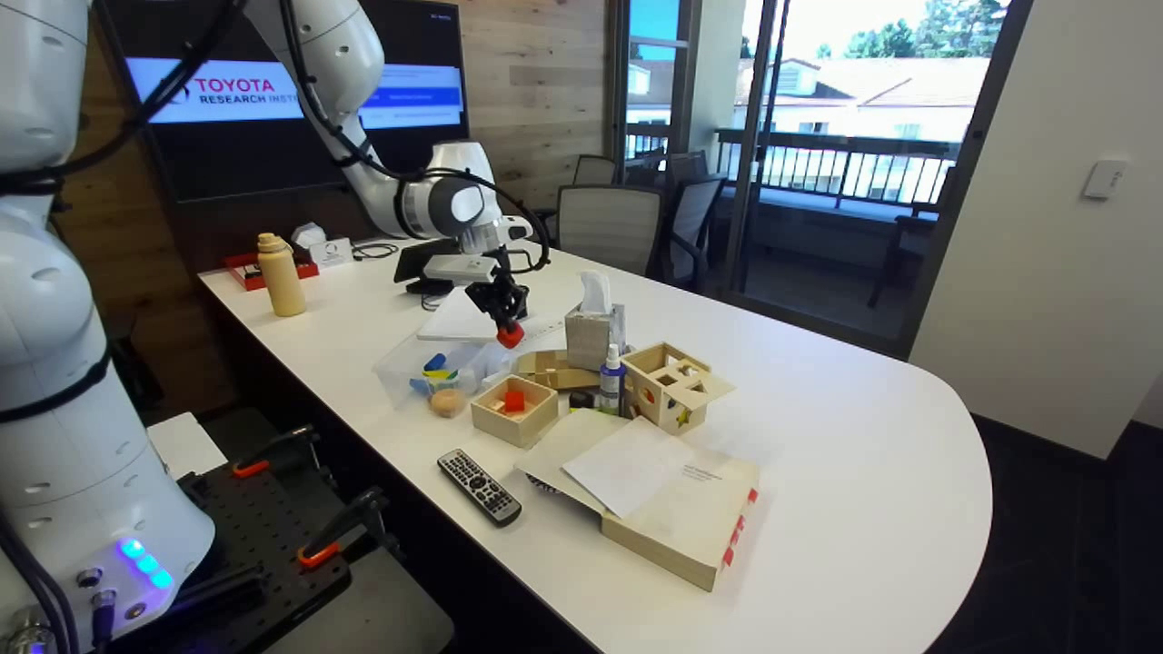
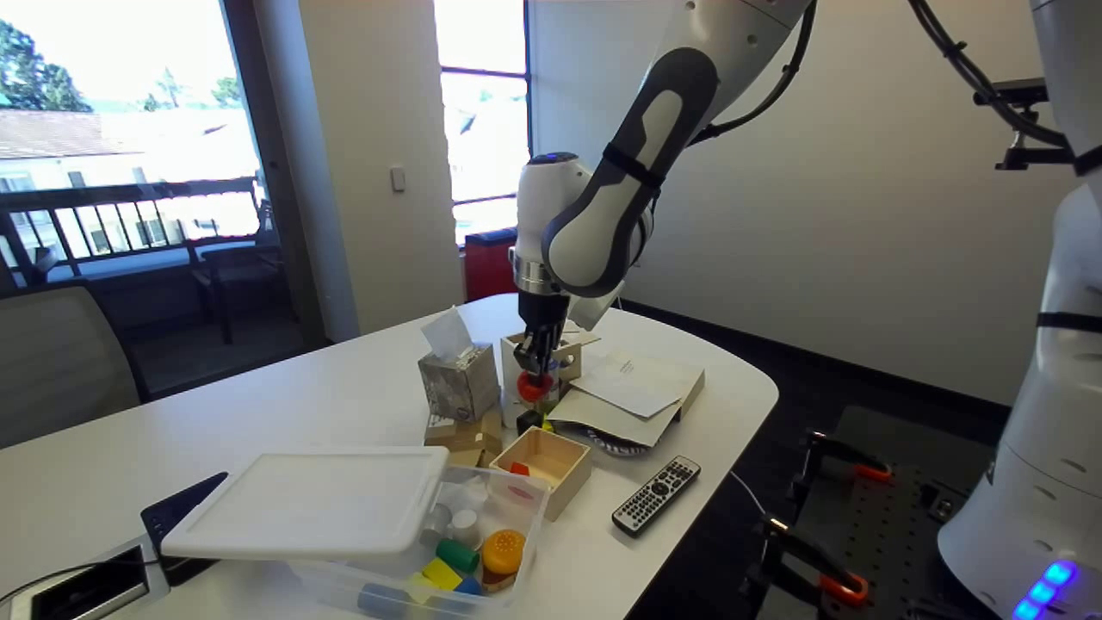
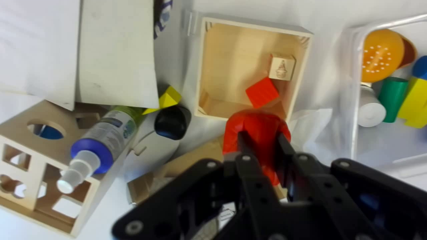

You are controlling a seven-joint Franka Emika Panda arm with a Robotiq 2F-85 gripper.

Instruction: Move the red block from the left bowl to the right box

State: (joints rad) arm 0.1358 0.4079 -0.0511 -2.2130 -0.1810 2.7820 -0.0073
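Red block (image 3: 262,92) sits beside printed cube (image 3: 282,67) in wooden box (image 3: 230,60).

white table (image 1: 863,472) before you, one end rounded. dark remote (image 1: 480,488) lies flat near the edge; thick book (image 1: 677,522) near it, apart. you have a small open wooden box (image 1: 498,427) with a clear plastic bin (image 2: 535,525) just beside it. wooden shape sorter (image 1: 666,409) near the book. well apart from these, in an exterior view: tan bottle (image 1: 283,280), upright, just beside a red tray (image 1: 309,271).

The bent arm (image 2: 590,245) hangs its pincer (image 3: 264,141) downward; the fingers (image 3: 247,150), partly blurred, seem slightly parted.
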